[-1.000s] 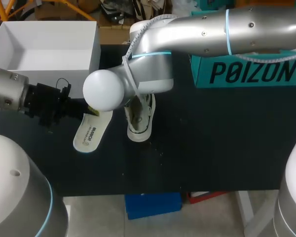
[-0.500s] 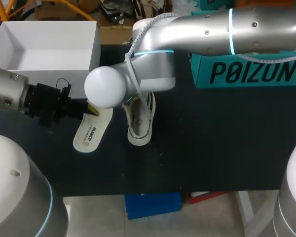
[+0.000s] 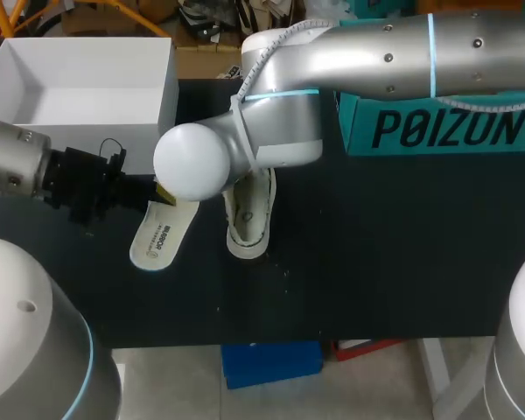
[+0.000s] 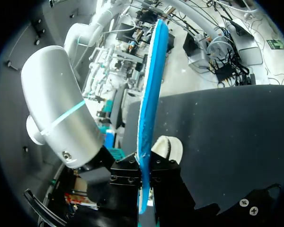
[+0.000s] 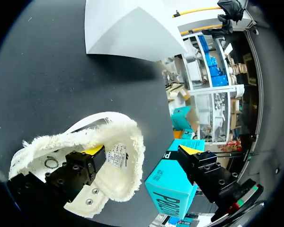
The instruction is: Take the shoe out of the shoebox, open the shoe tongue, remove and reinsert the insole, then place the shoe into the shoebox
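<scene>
Nearest, toward 7 o'clock on the black surface (image 3: 376, 262), the left hand (image 4: 145, 182) is clamping the toe end of a white foam insole with a blue underside (image 3: 160, 234), one finger on each face. Just beside it at its 3 o'clock, a white canvas shoe with fleecy lining (image 3: 248, 223) is standing upright, out of its box, toe pointing away. Over the shoe the right hand (image 5: 141, 151) is hanging with its fingers wide apart, one yellow tip inside the shoe's opening and the other outside, clear of it. Farther off, an open white cardboard shoebox (image 3: 79, 83) is sitting at 11 o'clock and a teal printed box (image 3: 437, 127) at 1 o'clock.
</scene>
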Robot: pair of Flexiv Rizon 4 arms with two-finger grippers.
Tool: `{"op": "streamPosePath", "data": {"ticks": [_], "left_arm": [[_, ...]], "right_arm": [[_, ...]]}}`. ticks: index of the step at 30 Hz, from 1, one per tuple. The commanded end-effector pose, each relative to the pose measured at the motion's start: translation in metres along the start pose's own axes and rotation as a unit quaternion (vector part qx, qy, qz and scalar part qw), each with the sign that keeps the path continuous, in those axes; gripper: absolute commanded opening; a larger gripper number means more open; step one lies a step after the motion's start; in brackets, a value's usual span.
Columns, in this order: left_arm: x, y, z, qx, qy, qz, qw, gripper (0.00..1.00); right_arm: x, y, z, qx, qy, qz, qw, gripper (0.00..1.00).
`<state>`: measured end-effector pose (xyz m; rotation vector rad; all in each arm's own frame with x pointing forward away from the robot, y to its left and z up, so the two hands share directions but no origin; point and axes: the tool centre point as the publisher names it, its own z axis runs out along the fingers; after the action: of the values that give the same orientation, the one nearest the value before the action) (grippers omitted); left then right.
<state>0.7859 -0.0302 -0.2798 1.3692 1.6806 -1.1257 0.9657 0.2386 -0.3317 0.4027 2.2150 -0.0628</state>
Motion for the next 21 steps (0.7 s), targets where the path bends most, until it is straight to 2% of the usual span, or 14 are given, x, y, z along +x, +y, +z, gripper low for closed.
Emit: {"op": "streamPosePath", "data": {"ticks": [1,2,3,5,21], "left_arm": [[0.0,0.0,0.0,0.0,0.002,0.0,1.0,0.0],[0.0,0.0,0.0,0.0,0.002,0.0,1.0,0.0],[0.0,0.0,0.0,0.0,0.002,0.0,1.0,0.0],[0.0,0.0,0.0,0.0,0.002,0.0,1.0,0.0],[0.0,0.0,0.0,0.0,0.002,0.0,1.0,0.0]], "right_arm": [[-0.004,-0.004,-0.006,-0.005,-0.002,0.0,1.0,1.0],[-0.004,-0.004,-0.006,-0.006,-0.003,0.0,1.0,1.0],[-0.004,-0.004,-0.006,-0.006,-0.003,0.0,1.0,0.74],[-0.005,-0.003,-0.005,-0.005,-0.003,-0.001,1.0,0.0],[-0.015,0.004,-0.004,-0.005,-0.003,-0.011,1.0,0.0]]}}
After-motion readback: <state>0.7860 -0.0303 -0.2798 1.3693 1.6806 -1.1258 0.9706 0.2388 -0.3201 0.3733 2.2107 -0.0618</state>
